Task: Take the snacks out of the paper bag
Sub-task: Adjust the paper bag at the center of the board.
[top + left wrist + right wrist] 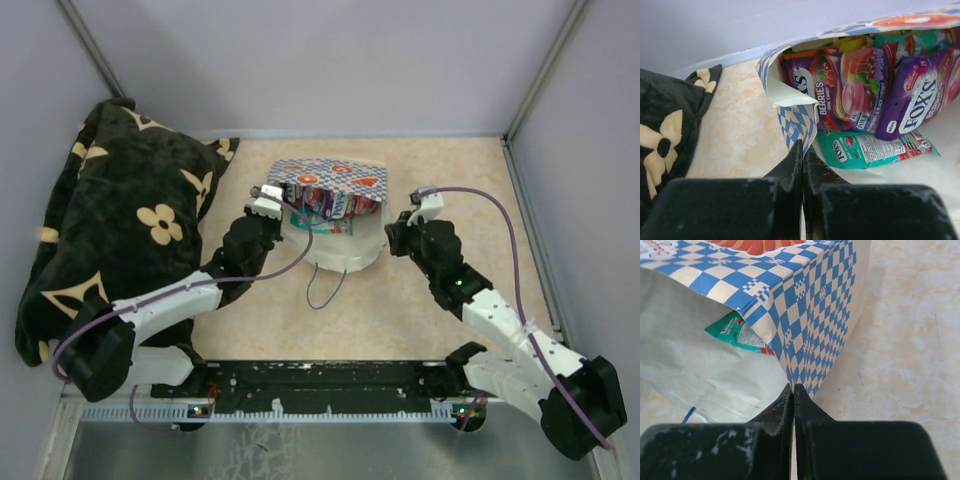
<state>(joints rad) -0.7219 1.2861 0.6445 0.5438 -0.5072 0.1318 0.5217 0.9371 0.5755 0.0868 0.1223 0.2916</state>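
Observation:
The paper bag (352, 176) lies on its side at mid-table, mouth toward the arms, cream inside, blue-white checks and orange motifs outside. Snacks (325, 201) fill its mouth. In the left wrist view I see purple-pink packets (840, 90), another purple one (920, 100) and a teal packet (875, 147) lying on the lower flap. My left gripper (268, 200) is shut on the bag's left checkered edge (795, 120), pinched at the fingertips (803, 147). My right gripper (415, 208) is shut on the bag's right checkered edge (810, 305) at its tips (793, 387); a teal packet corner (732, 330) shows inside.
A black floral blanket (130, 220) is heaped at the left, close to the left arm; it also shows in the left wrist view (665, 135). A thin blue string handle (325, 290) trails in front of the bag. Grey walls enclose the beige tabletop (470, 190).

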